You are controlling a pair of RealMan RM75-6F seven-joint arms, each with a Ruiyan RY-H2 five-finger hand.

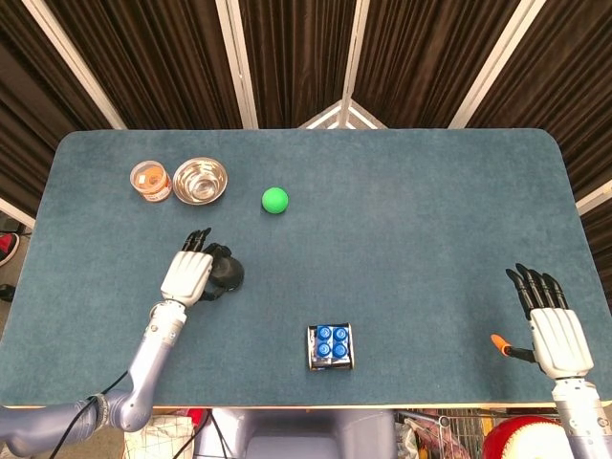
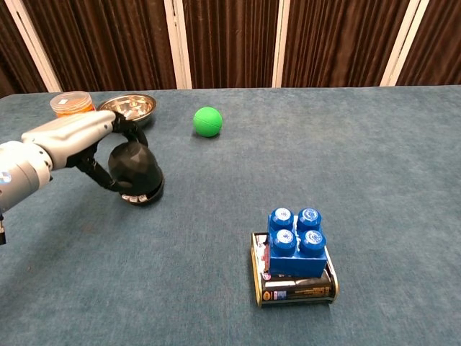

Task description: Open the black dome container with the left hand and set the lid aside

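The black dome container sits on the blue cloth left of the middle and looks tipped, its base edge raised on one side. My left hand comes in from the left and grips it, fingers curled over the dome's top and thumb low on its near side. I cannot tell whether the lid has parted from the base. My right hand is held above the table near its front right corner, fingers spread and holding nothing; the chest view does not show it.
An orange-lidded jar and a steel bowl stand at the back left, a green ball to their right. A blue brick lies on a black tin front centre. The small orange tip beside my right hand is the end of its thumb.
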